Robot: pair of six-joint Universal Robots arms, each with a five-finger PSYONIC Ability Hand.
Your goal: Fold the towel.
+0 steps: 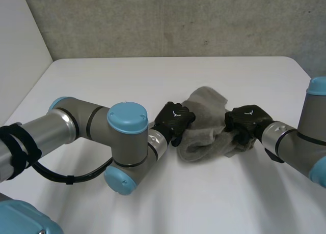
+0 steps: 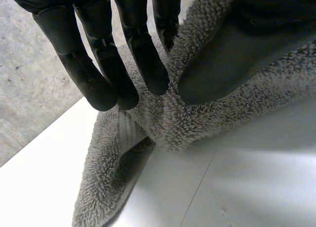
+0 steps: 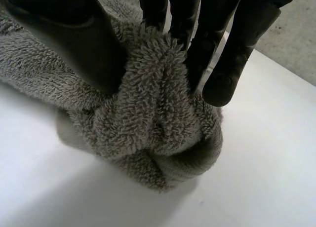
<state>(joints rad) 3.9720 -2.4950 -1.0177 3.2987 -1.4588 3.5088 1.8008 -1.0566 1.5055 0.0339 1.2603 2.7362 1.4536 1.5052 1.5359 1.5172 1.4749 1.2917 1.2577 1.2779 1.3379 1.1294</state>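
Observation:
A grey fluffy towel (image 1: 205, 123) lies bunched on the white table (image 1: 153, 76), just right of centre. My left hand (image 1: 173, 120) holds the towel's left edge. In the left wrist view that hand (image 2: 101, 64) pinches a fold of towel (image 2: 163, 123) between fingers and thumb. On the towel's right edge sits my right hand (image 1: 245, 121). The right wrist view has that hand (image 3: 229, 54) with its fingers and thumb closed round a raised ridge of towel (image 3: 143, 118). The part of the towel between the two hands sags onto the table.
A grey wall stands behind the table's far edge. My left arm (image 1: 102, 129) lies low across the near left of the table, and my right arm (image 1: 300, 142) comes in from the near right.

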